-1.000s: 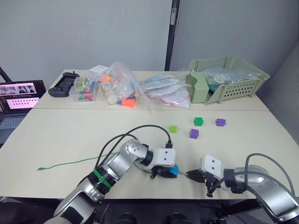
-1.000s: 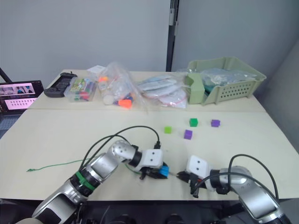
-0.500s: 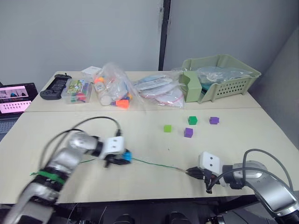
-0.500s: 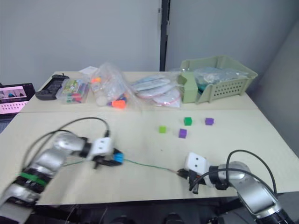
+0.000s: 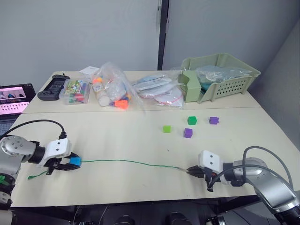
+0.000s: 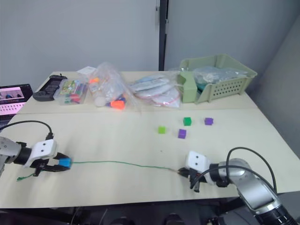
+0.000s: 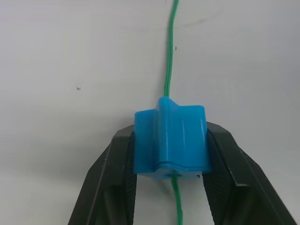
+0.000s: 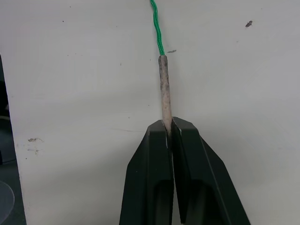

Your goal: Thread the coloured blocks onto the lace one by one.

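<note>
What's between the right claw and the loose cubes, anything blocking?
Nothing visible. Bare table lies between the right claw, shut on the lace tip, and the nearest purple cube.

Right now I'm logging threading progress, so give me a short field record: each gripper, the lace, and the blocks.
left gripper: shut on the blue block, lace running through it
right gripper: shut on the lace's stiff pale tip
lace: stretched along the table between both grippers, short tail past the blue block
threaded: blue block
loose: light green block, dark green block, two purple blocks
</note>
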Controlling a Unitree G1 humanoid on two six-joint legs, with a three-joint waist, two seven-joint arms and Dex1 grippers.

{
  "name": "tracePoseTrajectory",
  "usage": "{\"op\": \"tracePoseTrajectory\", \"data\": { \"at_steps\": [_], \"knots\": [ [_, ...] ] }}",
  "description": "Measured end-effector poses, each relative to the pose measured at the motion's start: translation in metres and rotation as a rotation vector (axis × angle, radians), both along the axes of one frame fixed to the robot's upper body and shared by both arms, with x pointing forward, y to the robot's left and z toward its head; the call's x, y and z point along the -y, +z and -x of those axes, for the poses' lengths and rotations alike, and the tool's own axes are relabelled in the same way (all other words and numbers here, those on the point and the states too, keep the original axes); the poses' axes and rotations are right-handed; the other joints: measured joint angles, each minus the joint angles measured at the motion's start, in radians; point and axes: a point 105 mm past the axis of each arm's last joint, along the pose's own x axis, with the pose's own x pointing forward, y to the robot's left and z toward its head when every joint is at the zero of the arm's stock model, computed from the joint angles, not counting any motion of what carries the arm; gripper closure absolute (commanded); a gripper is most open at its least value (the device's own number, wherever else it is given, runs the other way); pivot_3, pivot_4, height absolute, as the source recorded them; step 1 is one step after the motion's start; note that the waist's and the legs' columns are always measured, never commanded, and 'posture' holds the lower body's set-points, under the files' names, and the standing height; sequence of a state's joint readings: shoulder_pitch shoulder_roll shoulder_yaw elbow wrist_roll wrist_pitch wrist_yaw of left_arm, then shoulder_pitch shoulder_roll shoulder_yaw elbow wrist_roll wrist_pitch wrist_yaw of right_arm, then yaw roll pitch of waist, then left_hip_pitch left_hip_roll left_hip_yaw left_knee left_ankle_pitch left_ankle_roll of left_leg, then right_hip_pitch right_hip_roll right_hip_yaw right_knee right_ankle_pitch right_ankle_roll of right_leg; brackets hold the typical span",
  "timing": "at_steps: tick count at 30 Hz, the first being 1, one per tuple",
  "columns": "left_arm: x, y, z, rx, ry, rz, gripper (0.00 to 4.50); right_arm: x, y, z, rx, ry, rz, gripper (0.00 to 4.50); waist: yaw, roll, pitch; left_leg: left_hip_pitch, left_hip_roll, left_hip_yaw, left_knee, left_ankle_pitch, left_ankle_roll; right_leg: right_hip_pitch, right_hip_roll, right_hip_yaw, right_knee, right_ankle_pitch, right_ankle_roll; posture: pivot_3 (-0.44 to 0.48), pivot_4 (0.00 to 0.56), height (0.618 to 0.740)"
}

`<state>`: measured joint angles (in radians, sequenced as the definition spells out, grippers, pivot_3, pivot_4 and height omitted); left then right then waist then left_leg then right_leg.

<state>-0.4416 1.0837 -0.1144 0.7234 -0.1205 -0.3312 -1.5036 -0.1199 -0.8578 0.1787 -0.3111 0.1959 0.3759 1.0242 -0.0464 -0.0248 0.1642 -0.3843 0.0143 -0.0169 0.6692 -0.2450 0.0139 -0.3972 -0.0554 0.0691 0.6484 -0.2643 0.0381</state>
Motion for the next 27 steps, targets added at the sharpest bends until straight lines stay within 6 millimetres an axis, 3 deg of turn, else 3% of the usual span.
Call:
{"op": "tracePoseTrajectory", "data": {
  "at_steps": [4, 6, 9, 13, 16, 20, 23, 27],
  "knots": [
    [-0.002, 0.001, 0.001, -0.004, 0.006, 0.009, 3.14, -0.001, 0.002, -0.003, 0.014, 0.003, 0.005, 4.50, 0.001, 0.000, 0.000, -0.004, 0.000, 0.002, 0.000, 0.000, 0.000, -0.005, 0.000, 0.000, 0.001, 0.000, -0.001, 0.000, 0.150, 0.740],
    [-0.001, 0.001, 0.001, -0.004, 0.012, 0.029, 2.12, -0.002, 0.002, -0.003, 0.015, 0.003, 0.006, 4.50, 0.002, 0.000, 0.000, -0.004, 0.000, 0.004, 0.000, 0.000, 0.000, -0.006, 0.000, 0.000, 0.001, 0.000, -0.001, 0.000, 0.150, 0.740],
    [0.004, 0.003, -0.001, -0.030, 0.023, 0.074, 1.06, -0.002, 0.002, -0.003, 0.015, 0.004, 0.005, 4.50, 0.007, 0.000, 0.000, -0.006, 0.000, 0.008, 0.001, 0.000, 0.000, -0.006, 0.000, 0.000, 0.001, 0.000, -0.001, 0.000, 0.150, 0.740],
    [0.017, 0.014, -0.009, -0.010, -0.004, 0.086, 0.07, -0.004, 0.003, -0.003, 0.017, 0.010, 0.002, 4.50, 0.019, -0.001, 0.001, -0.011, 0.000, 0.008, 0.006, 0.000, 0.000, -0.008, 0.000, -0.001, 0.001, 0.001, 0.000, 0.000, 0.150, 0.740],
    [0.043, 0.038, -0.016, -0.007, -0.044, 0.155, 0.07, -0.008, 0.004, -0.002, 0.017, 0.021, -0.003, 4.50, 0.029, -0.001, 0.001, -0.016, 0.000, 0.007, 0.009, 0.000, 0.000, -0.010, -0.001, -0.001, 0.001, 0.002, 0.002, 0.000, 0.150, 0.740],
    [0.096, 0.062, -0.004, -0.028, -0.192, 0.248, 0.07, -0.019, 0.005, 0.001, 0.008, 0.043, -0.013, 4.50, 0.030, -0.001, 0.001, -0.016, -0.001, 0.006, 0.009, 0.000, 0.000, -0.011, -0.002, -0.001, 0.000, 0.002, 0.003, 0.000, 0.150, 0.740],
    [0.134, 0.055, 0.004, -0.045, -0.276, 0.317, 0.07, -0.029, 0.005, 0.001, -0.002, 0.059, -0.018, 4.50, 0.029, -0.001, 0.001, -0.016, -0.001, 0.005, 0.009, 0.000, 0.000, -0.010, -0.002, -0.001, 0.001, 0.002, 0.003, 0.000, 0.150, 0.740],
    [0.201, 0.026, 0.011, -0.028, -0.379, 0.452, 0.07, -0.054, 0.014, -0.002, 0.016, 0.098, -0.032, 4.50, 0.032, -0.001, 0.001, -0.016, -0.001, 0.004, 0.011, 0.000, 0.000, -0.010, -0.001, -0.001, 0.001, 0.003, 0.002, 0.000, 0.150, 0.740]
  ]
}}
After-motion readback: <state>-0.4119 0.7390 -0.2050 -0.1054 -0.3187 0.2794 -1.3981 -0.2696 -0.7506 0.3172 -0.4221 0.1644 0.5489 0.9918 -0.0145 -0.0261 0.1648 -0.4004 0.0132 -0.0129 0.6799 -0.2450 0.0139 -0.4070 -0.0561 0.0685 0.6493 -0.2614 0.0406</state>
